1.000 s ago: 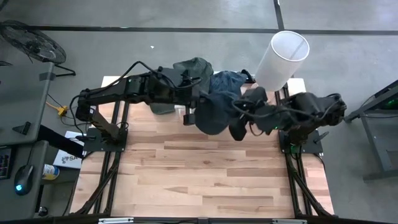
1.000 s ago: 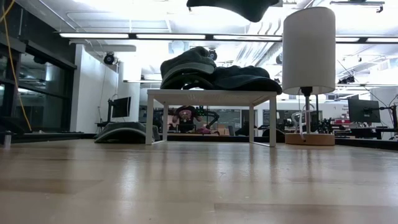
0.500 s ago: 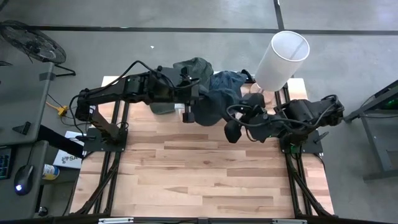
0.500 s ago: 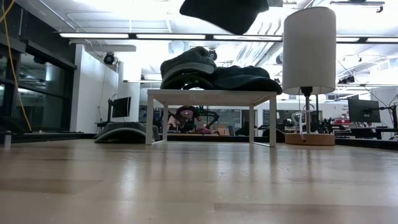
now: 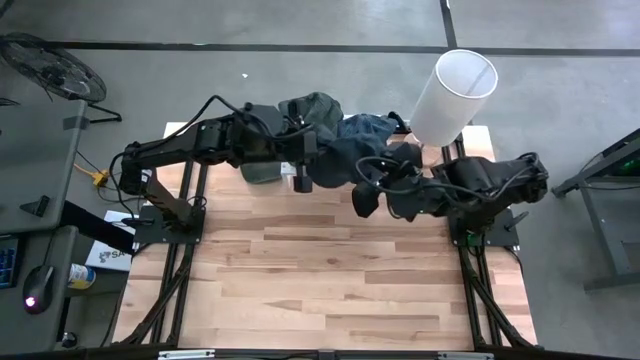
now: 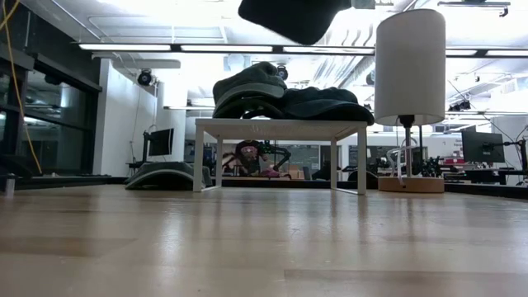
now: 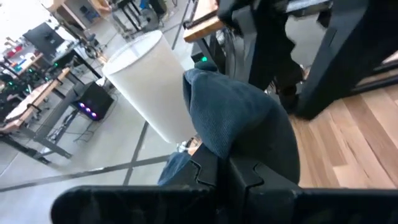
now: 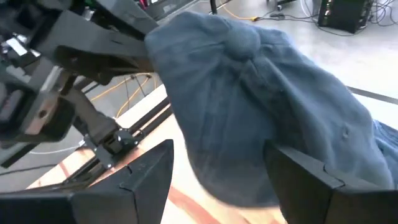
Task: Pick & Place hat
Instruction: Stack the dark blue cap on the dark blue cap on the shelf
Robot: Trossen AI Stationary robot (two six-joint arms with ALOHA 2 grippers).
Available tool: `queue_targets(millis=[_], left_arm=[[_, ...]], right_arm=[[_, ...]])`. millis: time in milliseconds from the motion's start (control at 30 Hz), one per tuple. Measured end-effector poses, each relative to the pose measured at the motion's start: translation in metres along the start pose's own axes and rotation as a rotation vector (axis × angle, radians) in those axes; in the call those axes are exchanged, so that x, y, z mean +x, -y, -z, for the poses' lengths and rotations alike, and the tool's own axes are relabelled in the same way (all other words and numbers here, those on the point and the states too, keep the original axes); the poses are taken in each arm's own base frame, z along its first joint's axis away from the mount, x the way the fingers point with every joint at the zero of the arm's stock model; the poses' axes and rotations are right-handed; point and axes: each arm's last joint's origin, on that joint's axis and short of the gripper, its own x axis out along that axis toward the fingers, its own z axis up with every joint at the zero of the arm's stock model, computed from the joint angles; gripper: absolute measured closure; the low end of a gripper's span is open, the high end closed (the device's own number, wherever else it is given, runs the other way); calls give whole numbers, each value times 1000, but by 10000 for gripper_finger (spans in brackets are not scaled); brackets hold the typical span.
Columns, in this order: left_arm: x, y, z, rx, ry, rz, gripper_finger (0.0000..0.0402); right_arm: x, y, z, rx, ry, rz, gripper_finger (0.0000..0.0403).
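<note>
A dark blue-grey hat [image 5: 335,165] hangs in the air over the far middle of the wooden table [image 5: 330,280]. It shows at the top of the low view [image 6: 293,16]. My left gripper [image 5: 303,168] reaches in from the left and is shut on it. My right gripper [image 5: 364,200] stands open just to the hat's right and near side. In the right wrist view its two fingers [image 8: 146,177] spread wide in front of the hat's crown [image 8: 261,106] without touching it. My left gripper pinches an edge of the hat [image 7: 231,154] between its two fingers; which part of the hat it is, the fingers hide. The fingers come in about level from the table's left. The hat bulges out beyond them, lifted clear of the table.
A small white stand [image 6: 280,128] at the far edge carries a pile of other dark hats [image 5: 320,112]. A lamp with a tall white shade [image 5: 455,90] stands at the far right. The near half of the tabletop is bare wood.
My right gripper has come off the hat and drawn a little toward the table's left, its fingers now spread. The hat, now held only by my left gripper, has shifted toward the far left and hangs slightly lower.
</note>
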Motion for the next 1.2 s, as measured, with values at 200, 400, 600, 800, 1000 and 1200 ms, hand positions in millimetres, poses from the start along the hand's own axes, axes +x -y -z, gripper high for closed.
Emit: queue_targets(millis=[200,400,600,800,1000,1200], left_arm=[[0,0,0,16,3,-1,401],[0,0,-1,13,20,10,401],[0,0,-2,12,30,24,401],[0,0,-2,12,32,29,401],[0,1,-2,12,43,55,401],[0,1,-2,-11,44,57,378]], right_arm=[[8,3,-5,10,0,9,160],[15,7,-9,26,-13,12,170],[21,10,-13,42,-47,-3,233],[22,11,-14,33,-36,9,353],[22,11,-15,4,-32,-1,396],[23,10,-15,-40,-43,-15,400]])
